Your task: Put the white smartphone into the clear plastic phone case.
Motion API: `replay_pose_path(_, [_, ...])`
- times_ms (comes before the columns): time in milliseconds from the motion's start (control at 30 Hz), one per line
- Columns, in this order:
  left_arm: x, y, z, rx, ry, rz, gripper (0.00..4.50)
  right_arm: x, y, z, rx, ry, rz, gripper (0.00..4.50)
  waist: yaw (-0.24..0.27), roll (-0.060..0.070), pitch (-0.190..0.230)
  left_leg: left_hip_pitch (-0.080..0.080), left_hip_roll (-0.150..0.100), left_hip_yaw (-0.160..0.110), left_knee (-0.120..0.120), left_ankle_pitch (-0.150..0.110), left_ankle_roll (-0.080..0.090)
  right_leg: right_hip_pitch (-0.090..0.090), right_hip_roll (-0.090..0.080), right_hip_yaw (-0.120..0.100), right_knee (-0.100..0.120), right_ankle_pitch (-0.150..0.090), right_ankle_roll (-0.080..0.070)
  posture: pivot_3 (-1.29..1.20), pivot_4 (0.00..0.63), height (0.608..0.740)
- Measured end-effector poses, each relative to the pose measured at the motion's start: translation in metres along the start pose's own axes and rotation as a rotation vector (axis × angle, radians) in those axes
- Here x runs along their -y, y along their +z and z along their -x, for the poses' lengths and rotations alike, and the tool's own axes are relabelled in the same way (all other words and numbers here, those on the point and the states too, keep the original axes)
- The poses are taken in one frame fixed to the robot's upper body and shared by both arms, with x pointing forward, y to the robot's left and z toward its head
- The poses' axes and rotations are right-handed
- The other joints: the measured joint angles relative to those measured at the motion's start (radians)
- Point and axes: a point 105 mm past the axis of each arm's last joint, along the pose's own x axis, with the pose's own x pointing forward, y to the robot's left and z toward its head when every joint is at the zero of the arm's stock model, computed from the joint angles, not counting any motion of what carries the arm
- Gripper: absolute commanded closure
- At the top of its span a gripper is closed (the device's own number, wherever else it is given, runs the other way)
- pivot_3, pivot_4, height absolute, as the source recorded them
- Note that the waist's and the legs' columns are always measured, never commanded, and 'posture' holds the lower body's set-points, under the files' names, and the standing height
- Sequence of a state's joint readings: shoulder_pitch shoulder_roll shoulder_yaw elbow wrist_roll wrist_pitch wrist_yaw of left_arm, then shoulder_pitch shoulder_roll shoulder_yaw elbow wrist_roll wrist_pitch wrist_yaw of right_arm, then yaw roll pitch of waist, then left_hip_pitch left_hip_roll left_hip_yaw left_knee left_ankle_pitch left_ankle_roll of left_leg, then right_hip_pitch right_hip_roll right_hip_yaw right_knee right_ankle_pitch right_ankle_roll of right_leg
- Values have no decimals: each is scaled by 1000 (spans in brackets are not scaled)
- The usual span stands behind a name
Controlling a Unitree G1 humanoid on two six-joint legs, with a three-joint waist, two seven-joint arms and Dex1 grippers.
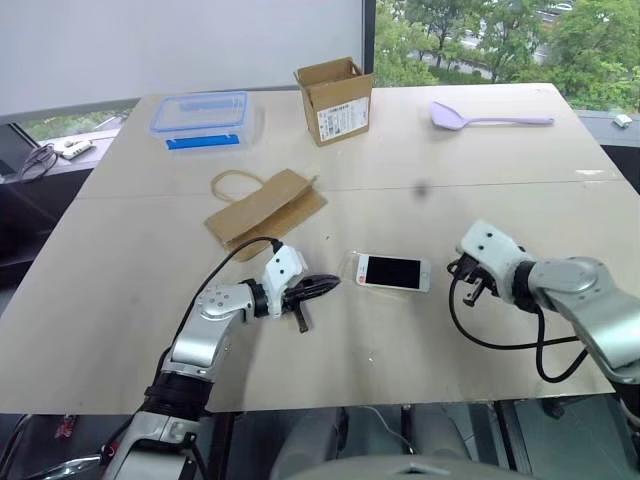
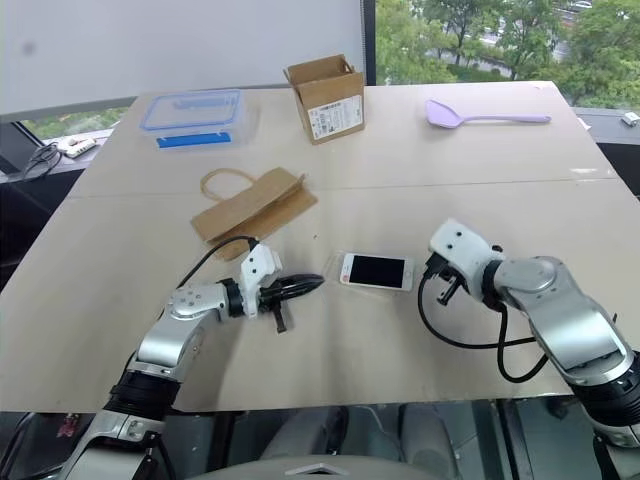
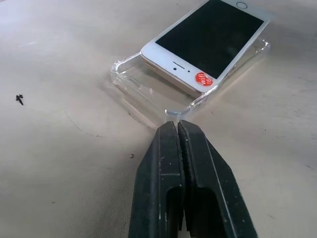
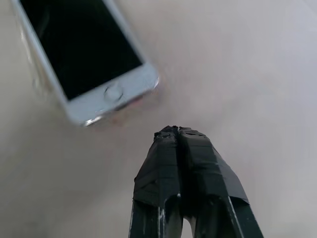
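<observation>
Phone: white phone (image 3: pixel 208 42) lies screen up, partly over the case (image 3: pixel 148 89), askew and not pressed in, just ahead of the left pincer (image 3: pixel 177 125) tips.
Left pincer: pressed together, holding nothing.
Right pincer (image 4: pixel 177 131): pressed together, empty, near the phone's home-button end.
Risk: a push from either side may slide phone and case together across the surface (image 1: pixel 400 340); the thin rim could bend or the phone ride over it.
Count: one phone, one case, two pincers, one paper bag (image 1: pixel 265 208), one cardboard box (image 1: pixel 335 98), one lidded box (image 1: pixel 200 118), one spoon (image 1: pixel 485 117).

Both head views look down over the table (image 1: pixel 120 300) from its near edge; each wrist view sits low and close, sharing the white smartphone (image 3: pixel 208 42).
</observation>
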State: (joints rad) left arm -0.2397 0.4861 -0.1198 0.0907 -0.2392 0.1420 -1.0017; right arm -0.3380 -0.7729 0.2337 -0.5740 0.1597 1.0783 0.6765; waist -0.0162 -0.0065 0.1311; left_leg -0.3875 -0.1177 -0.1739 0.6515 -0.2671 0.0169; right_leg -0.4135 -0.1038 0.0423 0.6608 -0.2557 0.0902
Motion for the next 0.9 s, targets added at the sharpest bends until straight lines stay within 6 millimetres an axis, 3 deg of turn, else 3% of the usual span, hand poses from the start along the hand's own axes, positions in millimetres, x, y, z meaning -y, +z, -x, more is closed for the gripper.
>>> replay_pose_path(100, [-1, 4, -1, 6, -2, -10, 4436, -16, 6, -17, 39, 68, 4, 4500, 2, -1, 1, 0, 0, 0, 0, 0, 0, 0, 1, 0, 0, 0, 0, 0, 150, 740])
replay_pose_path(233, [-2, 4, -2, 7, -3, -12, 4436, -21, 11, -26, 63, 105, 50, 4500, 4, -2, 2, 0, -1, 0, 0, 0, 0, 0, 1, 0, 0, 0, 0, 0, 150, 740])
replay_pose_path(767, [2, 8, -3, 3, -10, -10, 4436, -30, 7, -17, 63, 184, 109, 4500, 5, -3, 2, 0, -1, -1, 0, 0, 0, 0, 1, -1, 0, 0, 0, 0, 150, 740])
replay_pose_path(900, [7, 11, -4, 7, -21, -5, 4436, -23, 4, -15, 58, 171, 134, 4500, 4, -3, 3, 0, -1, -1, 0, 0, 0, 0, 1, -1, 0, 0, 0, 0, 150, 740])
